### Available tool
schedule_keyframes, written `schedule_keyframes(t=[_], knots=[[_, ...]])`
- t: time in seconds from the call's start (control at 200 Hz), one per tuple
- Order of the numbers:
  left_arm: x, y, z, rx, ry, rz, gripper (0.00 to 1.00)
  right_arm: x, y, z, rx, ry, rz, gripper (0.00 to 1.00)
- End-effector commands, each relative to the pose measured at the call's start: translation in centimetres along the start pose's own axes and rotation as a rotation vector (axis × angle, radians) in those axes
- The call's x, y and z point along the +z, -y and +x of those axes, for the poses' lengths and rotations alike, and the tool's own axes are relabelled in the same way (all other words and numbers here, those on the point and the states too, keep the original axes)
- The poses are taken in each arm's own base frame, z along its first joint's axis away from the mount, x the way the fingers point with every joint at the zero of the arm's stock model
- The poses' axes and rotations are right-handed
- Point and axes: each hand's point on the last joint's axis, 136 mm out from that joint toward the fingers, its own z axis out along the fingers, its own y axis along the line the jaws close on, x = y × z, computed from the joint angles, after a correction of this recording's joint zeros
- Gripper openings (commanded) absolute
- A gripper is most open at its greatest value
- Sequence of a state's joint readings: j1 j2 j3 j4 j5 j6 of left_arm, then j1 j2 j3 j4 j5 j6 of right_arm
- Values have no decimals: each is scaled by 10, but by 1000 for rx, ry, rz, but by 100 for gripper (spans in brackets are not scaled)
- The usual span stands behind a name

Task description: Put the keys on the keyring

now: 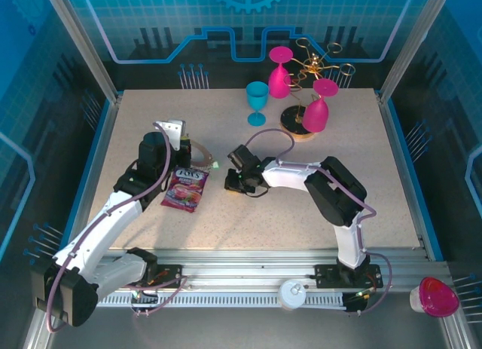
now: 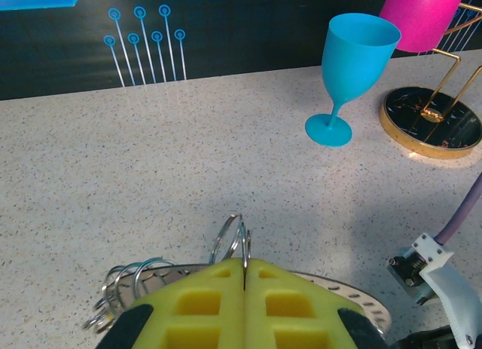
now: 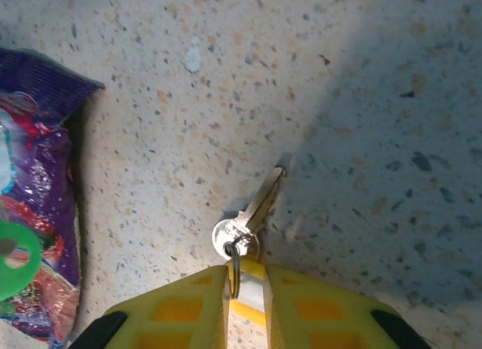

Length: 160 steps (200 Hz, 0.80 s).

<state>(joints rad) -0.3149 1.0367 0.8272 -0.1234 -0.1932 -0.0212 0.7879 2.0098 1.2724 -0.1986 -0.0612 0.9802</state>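
Right tool [image 3: 245, 273] hiding key [image 3: 260, 202] tag, left tool [image 2: 245, 266] covering keyring [image 2: 361, 300]

Silver key [image 3: 254, 206] just ahead of the yellow fingers [image 3: 181, 315] of the right gripper [image 3: 246, 277]; purple-red packet [image 3: 38, 198] to their left; beige speckled table [image 3: 376, 85]; grey, silver-looped keyring [image 2: 350, 298] at the left gripper [image 2: 245, 264].

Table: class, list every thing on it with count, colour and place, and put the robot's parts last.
keyring: one, grey, in left gripper
key: one, silver with yellow tag, at right gripper
packet: one, purple, between arms
green tag: one, green, by keyring
rack: one, gold, far right
blue goblet: one, blue, beside rack
pink goblets: two, pink, on rack
left gripper: one, yellow, shut on keyring
right gripper: one, yellow, part open at key
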Motion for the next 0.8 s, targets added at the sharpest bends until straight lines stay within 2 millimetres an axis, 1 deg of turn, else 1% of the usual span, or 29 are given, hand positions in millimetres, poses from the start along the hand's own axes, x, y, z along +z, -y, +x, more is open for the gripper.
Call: schedule_keyframes(t=[0.0,0.275,0.31,0.375,0.435,0.48,0.605,0.645,0.796], knots=[[-4,1,-15,-11,64,19,0,7,3,-1,21,-22,19,21],[-4,2,-13,-8,61,23,0,11,4,0,16,-34,43,19],[-4,2,-14,-8,62,24,0,11,3,0,11,-33,46,17],[-3,2,-13,-6,60,25,0,12,5,0,11,-38,67,7],[-3,2,-13,-4,59,24,0,12,10,1,15,-47,100,6],[-3,1,-13,-2,58,22,0,11,17,3,14,-55,136,5],[-3,1,-11,2,55,22,0,-3,38,11,-23,-73,230,2],[-3,1,-12,0,55,22,0,-10,45,14,-39,-76,255,0],[-3,3,-12,-1,55,32,0,-43,72,29,-85,-105,319,0]])
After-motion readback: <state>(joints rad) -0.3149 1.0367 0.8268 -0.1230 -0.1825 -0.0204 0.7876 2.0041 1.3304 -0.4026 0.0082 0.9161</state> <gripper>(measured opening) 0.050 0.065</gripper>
